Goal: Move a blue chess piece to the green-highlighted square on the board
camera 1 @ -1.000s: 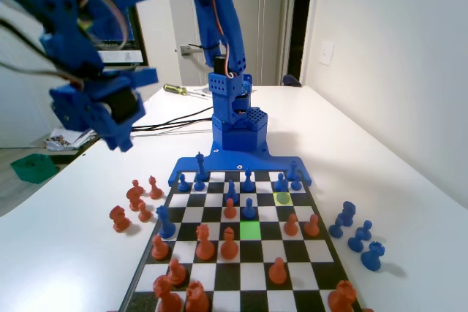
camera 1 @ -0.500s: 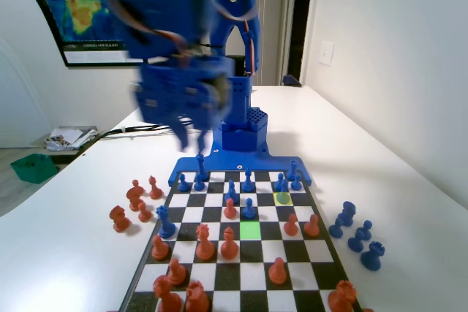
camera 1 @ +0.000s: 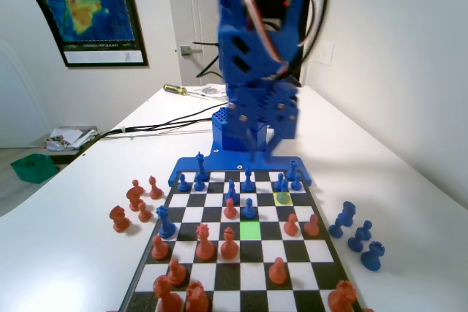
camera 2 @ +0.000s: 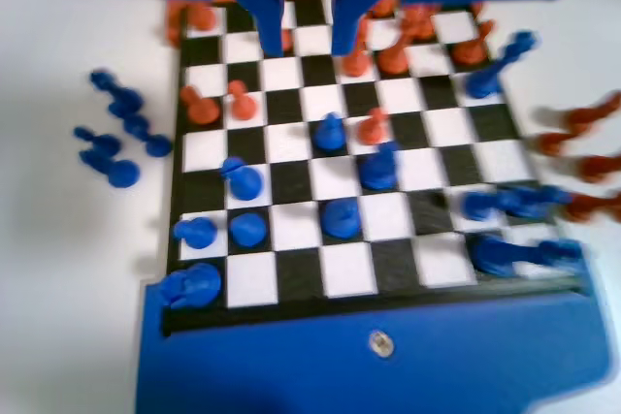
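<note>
The green-highlighted square (camera 1: 250,229) lies mid-board in the fixed view, and nothing stands on it. A blue chess piece (camera 1: 249,210) stands on the square just beyond it. Another blue pawn (camera 1: 283,185) stands on a yellow-lit square, and shows in the wrist view as the blue pawn (camera 2: 247,228) near the board's (camera 1: 292,253) left side. My gripper (camera 1: 256,147) hangs high over the board's far end, above the back-row pieces and well above every pawn. In the wrist view the gripper (camera 2: 309,41) has its jaws apart with nothing between them. It is open.
Orange pieces (camera 1: 205,242) crowd the board's near half in the fixed view. Captured orange pieces (camera 1: 131,202) stand on the table to its left, and captured blue pieces (camera 1: 358,235) to its right. Cables and a screwdriver (camera 1: 175,89) lie far back.
The arm has swung from the far left of the fixed view to the middle, and the gripper now hangs over the board's far end. No piece has moved.
</note>
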`<action>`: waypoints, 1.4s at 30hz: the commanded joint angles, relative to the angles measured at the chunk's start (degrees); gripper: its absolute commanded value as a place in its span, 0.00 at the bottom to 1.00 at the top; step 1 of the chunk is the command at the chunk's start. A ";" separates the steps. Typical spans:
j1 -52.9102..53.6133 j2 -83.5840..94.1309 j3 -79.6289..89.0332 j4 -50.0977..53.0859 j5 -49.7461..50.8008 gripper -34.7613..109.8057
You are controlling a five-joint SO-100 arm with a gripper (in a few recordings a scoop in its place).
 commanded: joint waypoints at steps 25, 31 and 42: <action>-12.04 -2.81 7.03 -10.11 2.37 0.31; -11.69 -5.54 5.89 -11.16 0.88 0.32; -11.87 -8.70 3.60 -12.30 -0.18 0.33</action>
